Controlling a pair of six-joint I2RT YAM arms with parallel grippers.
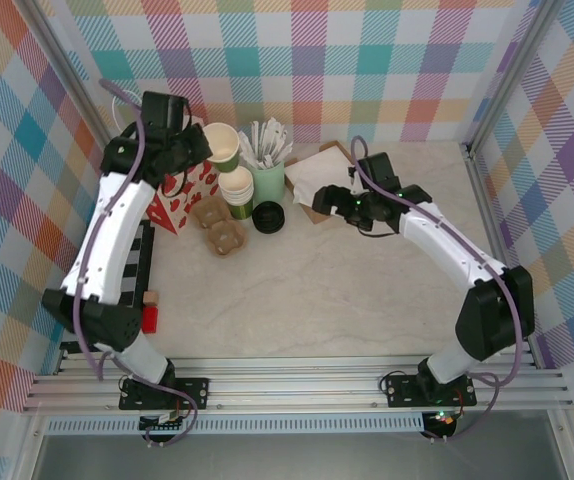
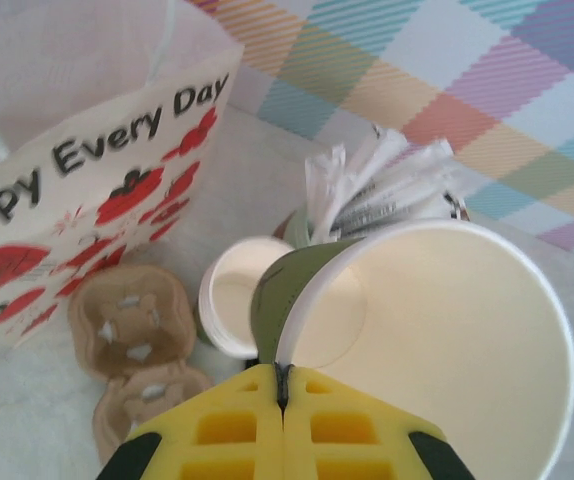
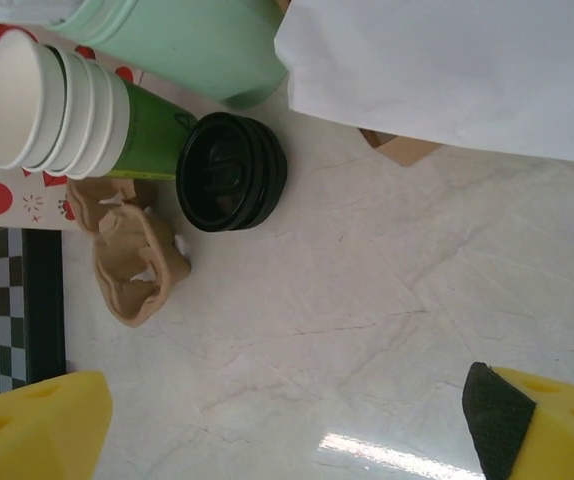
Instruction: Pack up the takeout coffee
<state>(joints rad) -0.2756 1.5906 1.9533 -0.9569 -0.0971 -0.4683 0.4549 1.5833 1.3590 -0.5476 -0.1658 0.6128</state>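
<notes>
At far left, left gripper (image 2: 282, 375): clamped on the rim of the dark green cup (image 2: 285, 295).
Right gripper (image 3: 287, 425): jaws wide, released.
Next: centre on black lid (image 3: 232, 172), clear of cream cups (image 3: 57, 100).

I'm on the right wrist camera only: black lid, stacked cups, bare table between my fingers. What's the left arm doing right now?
Observer: The left gripper is shut on the rim of an open green cup with no lid on it.
Operator: Is that cup in the bag?
Observer: No. In the top view it is held beside the red-printed paper bag, behind the stack of cream cups.
Operator: I see just the side of the pale green cup. What's in it?
Observer: White-wrapped sticks stand in the pale green cup.
</notes>
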